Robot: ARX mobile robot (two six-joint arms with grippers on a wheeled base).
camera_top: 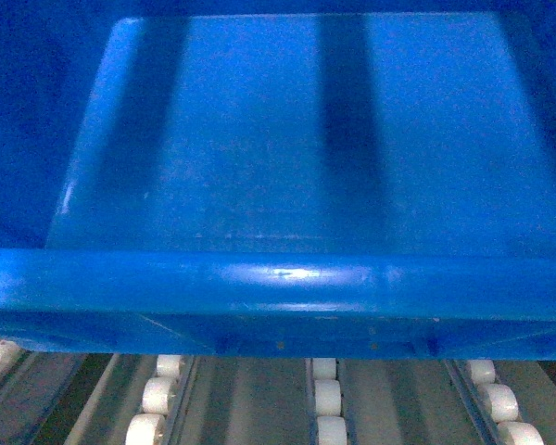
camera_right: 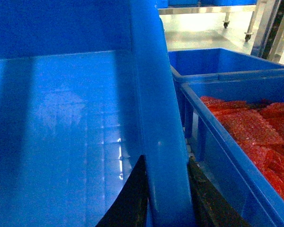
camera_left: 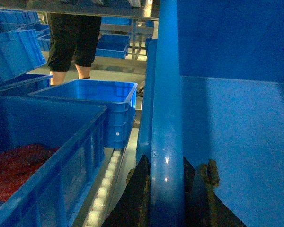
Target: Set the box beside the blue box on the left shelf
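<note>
The box (camera_top: 296, 148), a large open-top bright blue crate, fills the head view, and its near rim hangs just over the white rollers of the left shelf (camera_top: 326, 399). My left gripper (camera_left: 166, 189) is shut on the box's left rim, one dark finger (camera_left: 135, 198) on each side of it. My right gripper (camera_right: 166, 189) is shut on the right rim in the same way. In the left wrist view a blue box (camera_left: 47, 156) holding red material stands close beside the box, across a row of rollers (camera_left: 106, 182). Neither gripper appears in the head view.
Behind that neighbour sits an empty blue crate (camera_left: 94, 101). On the right side a crate of red material (camera_right: 236, 142) stands close to the box, with an empty crate (camera_right: 222, 64) behind it. A person's legs (camera_left: 71, 42) stand beyond the shelf.
</note>
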